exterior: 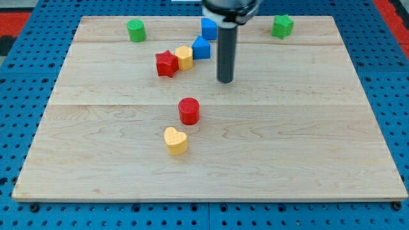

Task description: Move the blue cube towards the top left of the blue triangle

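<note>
The blue cube sits near the view's top, just above and a little right of the blue triangle; the two look close or touching. My tip rests on the board to the right of and below the blue triangle, apart from both blue blocks. The rod rises from it to the view's top and hides the board right of the cube.
A yellow block touches the triangle's left side, with a red star beside it. A green cylinder is at top left, a green star at top right. A red cylinder and yellow heart lie mid-board.
</note>
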